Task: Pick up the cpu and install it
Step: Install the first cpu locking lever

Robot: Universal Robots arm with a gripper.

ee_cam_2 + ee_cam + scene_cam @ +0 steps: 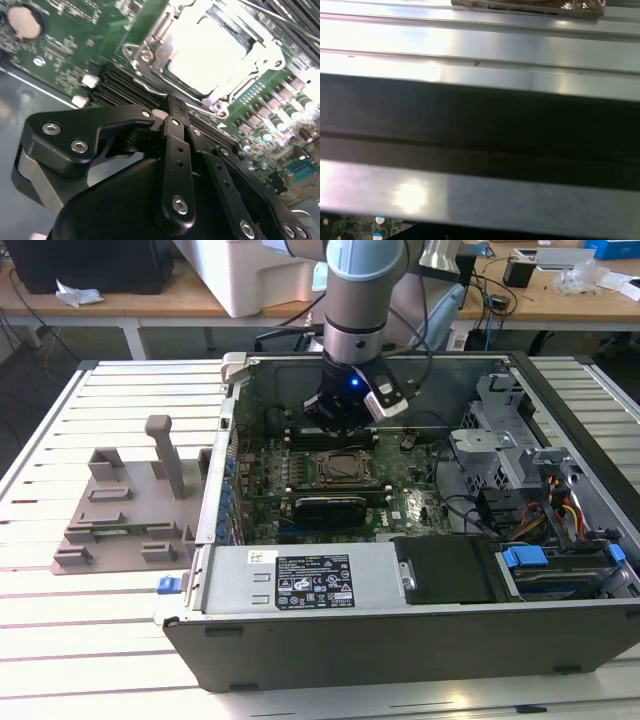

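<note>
Our end effector hovers by the motherboard socket, fingers together, gripping nothing visible. The cpu sits inside; we judge a downward bump could damage it.

Ribbed metal surface w/ long ridges is running across the first wrist view, catching bright glare. A crinkly brownish packet is lying on it at approx 12 o'clock from centre. A dark band, prob. the case wall, is crossing the middle; a paler grey strip is sitting beside it. A bit of green circuit board is peeking in at approx 7 o'clock.
</note>
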